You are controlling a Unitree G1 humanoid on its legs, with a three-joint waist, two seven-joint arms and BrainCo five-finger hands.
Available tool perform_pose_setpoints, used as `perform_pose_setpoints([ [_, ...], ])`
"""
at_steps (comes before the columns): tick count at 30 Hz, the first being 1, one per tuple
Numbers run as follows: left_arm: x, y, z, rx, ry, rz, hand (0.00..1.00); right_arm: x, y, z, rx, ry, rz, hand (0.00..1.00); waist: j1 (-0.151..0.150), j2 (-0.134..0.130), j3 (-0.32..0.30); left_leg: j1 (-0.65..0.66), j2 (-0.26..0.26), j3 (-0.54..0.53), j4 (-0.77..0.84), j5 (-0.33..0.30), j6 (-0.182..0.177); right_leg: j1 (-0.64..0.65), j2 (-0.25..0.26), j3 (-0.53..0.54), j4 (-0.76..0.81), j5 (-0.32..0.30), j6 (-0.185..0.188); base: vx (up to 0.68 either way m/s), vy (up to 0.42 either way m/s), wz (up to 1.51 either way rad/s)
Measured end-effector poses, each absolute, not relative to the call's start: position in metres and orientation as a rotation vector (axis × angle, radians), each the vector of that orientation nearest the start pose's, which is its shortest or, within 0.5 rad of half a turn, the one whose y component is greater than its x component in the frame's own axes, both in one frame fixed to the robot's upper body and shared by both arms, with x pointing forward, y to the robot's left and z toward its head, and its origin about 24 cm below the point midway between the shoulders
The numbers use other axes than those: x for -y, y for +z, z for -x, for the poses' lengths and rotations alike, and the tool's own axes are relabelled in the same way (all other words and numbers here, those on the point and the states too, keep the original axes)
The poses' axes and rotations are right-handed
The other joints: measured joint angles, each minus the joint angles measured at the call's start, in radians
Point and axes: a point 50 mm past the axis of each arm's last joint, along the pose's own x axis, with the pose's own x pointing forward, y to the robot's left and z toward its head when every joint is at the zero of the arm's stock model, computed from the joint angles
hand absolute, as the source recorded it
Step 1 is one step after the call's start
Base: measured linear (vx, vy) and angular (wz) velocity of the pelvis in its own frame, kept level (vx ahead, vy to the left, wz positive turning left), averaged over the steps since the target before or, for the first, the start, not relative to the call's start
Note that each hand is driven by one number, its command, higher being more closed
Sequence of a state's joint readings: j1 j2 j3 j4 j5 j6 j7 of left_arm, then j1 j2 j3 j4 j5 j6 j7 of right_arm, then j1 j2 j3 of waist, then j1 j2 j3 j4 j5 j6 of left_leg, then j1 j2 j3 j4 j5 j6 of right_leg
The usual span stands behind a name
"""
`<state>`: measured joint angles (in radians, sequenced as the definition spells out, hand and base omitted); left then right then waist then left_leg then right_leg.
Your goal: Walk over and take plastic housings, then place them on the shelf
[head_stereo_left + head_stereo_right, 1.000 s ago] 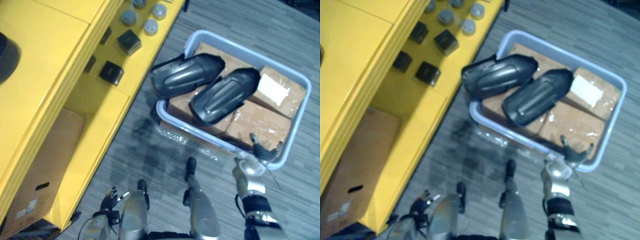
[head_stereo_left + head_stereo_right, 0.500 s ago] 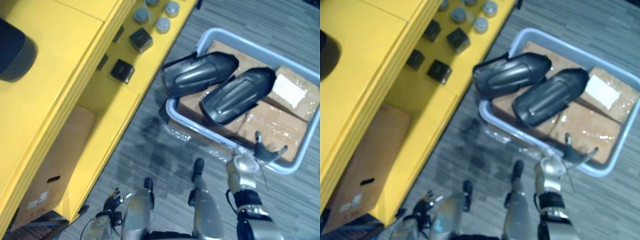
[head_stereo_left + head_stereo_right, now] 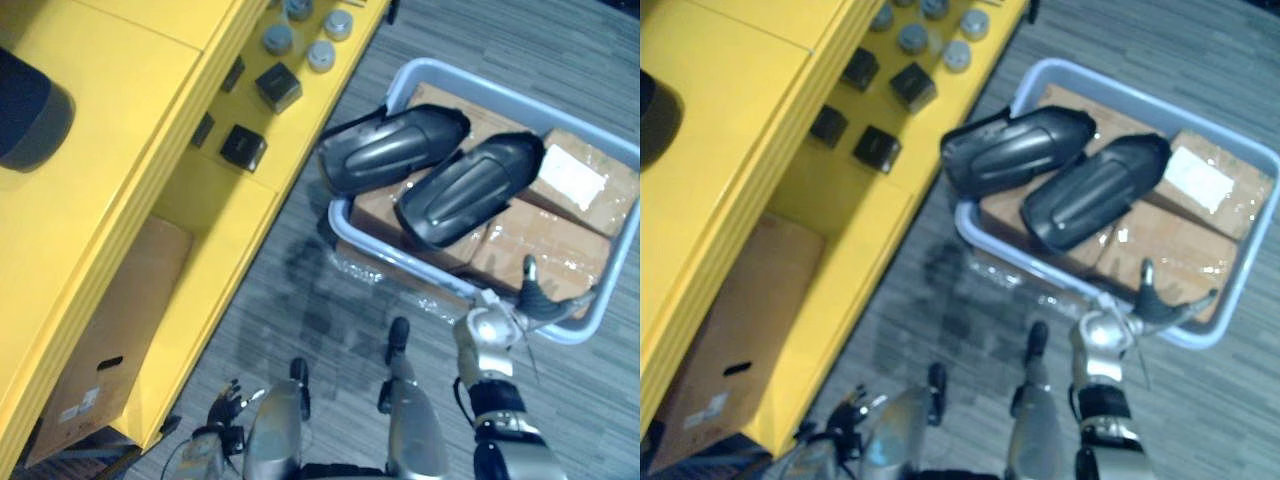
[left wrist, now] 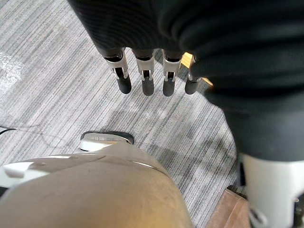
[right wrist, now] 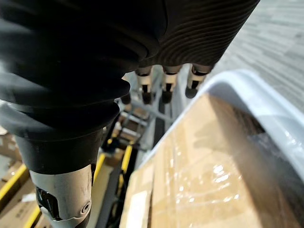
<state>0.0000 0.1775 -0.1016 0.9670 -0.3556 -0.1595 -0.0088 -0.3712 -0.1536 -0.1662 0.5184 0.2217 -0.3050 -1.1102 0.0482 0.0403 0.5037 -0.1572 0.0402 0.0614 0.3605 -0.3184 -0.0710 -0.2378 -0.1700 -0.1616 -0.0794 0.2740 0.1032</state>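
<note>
Dark plastic housings lie side by side on cardboard boxes in pale bin, long axes parallel, slanting. Right hand, fingers spread and empty, at near rim, just short of them; left hand low, straight-fingered, well apart

The shelf and bin are seen from overhead by both eye views, the bin being shared closely by the right wrist view.
</note>
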Motion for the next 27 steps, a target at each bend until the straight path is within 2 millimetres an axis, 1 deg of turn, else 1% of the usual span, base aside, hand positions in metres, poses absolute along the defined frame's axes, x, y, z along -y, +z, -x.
perform_pose_setpoints([
  [5, -0.204, -0.133, -0.155, -0.798, 0.162, 0.105, 0.00, 0.239, 0.056, -0.291, 0.112, -1.200, -0.192, 0.00, 0.002, 0.000, 0.000, -0.001, 0.000, 0.000, 0.001, 0.000, 0.000, -0.002, 0.000, 0.000, 0.000, 0.000, 0.000, 0.00, 0.000, 0.00],
  [8, -0.203, -0.133, -0.155, -0.802, 0.160, 0.105, 0.00, 0.233, 0.064, -0.299, 0.134, -1.166, -0.198, 0.00, 0.005, 0.005, -0.003, -0.002, -0.001, -0.001, 0.000, 0.000, 0.000, -0.002, 0.000, -0.002, 0.000, 0.000, 0.000, 0.00, 0.000, 0.00],
  [10, -0.200, -0.136, -0.152, -0.815, 0.158, 0.113, 0.00, 0.230, 0.069, -0.306, 0.143, -1.148, -0.195, 0.00, 0.012, 0.020, -0.011, -0.002, -0.004, -0.003, -0.002, 0.000, 0.000, -0.003, -0.003, -0.004, 0.000, 0.000, 0.000, 0.01, 0.009, 0.02],
  [15, -0.195, -0.138, -0.150, -0.830, 0.142, 0.112, 0.00, 0.224, 0.074, -0.318, 0.133, -1.097, -0.193, 0.00, 0.022, 0.038, -0.016, -0.009, -0.011, -0.016, -0.002, 0.003, 0.005, -0.003, -0.010, -0.018, 0.000, 0.001, 0.001, 0.00, 0.004, 0.06],
  [17, -0.193, -0.138, -0.150, -0.831, 0.134, 0.113, 0.00, 0.226, 0.076, -0.321, 0.129, -1.094, -0.200, 0.00, 0.023, 0.047, -0.015, -0.018, -0.018, -0.027, -0.003, 0.007, 0.011, -0.004, -0.018, -0.029, 0.000, 0.002, 0.002, -0.01, 0.013, 0.18],
  [18, -0.192, -0.139, -0.149, -0.835, 0.140, 0.133, 0.00, 0.228, 0.076, -0.323, 0.114, -1.097, -0.185, 0.00, 0.028, 0.053, -0.015, -0.019, -0.023, -0.027, -0.003, 0.008, 0.013, -0.004, -0.023, -0.029, 0.000, 0.002, 0.003, -0.01, 0.022, 0.06],
  [23, -0.190, -0.140, -0.147, -0.843, 0.141, 0.149, 0.00, 0.228, 0.072, -0.327, 0.066, -1.104, -0.178, 0.00, 0.038, 0.058, -0.014, -0.022, -0.036, -0.030, -0.004, 0.012, 0.019, -0.004, -0.036, -0.031, 0.000, 0.005, 0.007, -0.01, 0.024, 0.04],
  [27, -0.190, -0.140, -0.147, -0.840, 0.141, 0.153, 0.00, 0.233, 0.074, -0.329, 0.063, -1.140, -0.161, 0.00, 0.041, 0.064, -0.012, -0.038, -0.042, -0.043, -0.002, 0.013, 0.021, -0.010, -0.042, -0.039, 0.000, 0.005, 0.008, -0.01, 0.009, 0.09],
])
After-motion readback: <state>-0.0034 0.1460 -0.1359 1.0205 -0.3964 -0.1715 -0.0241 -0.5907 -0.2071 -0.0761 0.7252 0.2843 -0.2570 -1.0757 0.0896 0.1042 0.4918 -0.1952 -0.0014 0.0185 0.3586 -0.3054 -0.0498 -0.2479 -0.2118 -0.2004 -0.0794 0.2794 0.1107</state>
